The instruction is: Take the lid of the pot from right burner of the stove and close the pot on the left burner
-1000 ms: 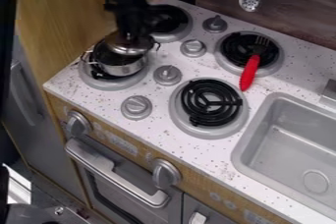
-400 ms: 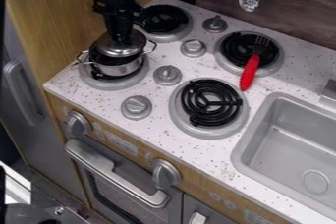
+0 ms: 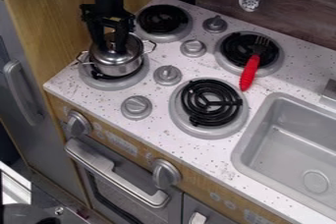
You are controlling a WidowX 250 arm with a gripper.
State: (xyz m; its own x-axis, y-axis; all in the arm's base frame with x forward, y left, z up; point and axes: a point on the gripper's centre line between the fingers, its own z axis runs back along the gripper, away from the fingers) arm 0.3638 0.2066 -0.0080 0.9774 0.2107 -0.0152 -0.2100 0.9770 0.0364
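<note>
Lid (image 3: 134,49) sat over the pot (image 3: 121,68) on the left front burner (image 3: 113,84), directly beneath the hand (image 3: 112,47), whose two fingers stood apart about its middle, so the coming move probably called for a straight rise, both tips clearing the lid without tilting it.

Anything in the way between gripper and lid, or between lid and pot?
Nothing visible: the gripper is right at the lid, and the lid sits on the pot.
</note>
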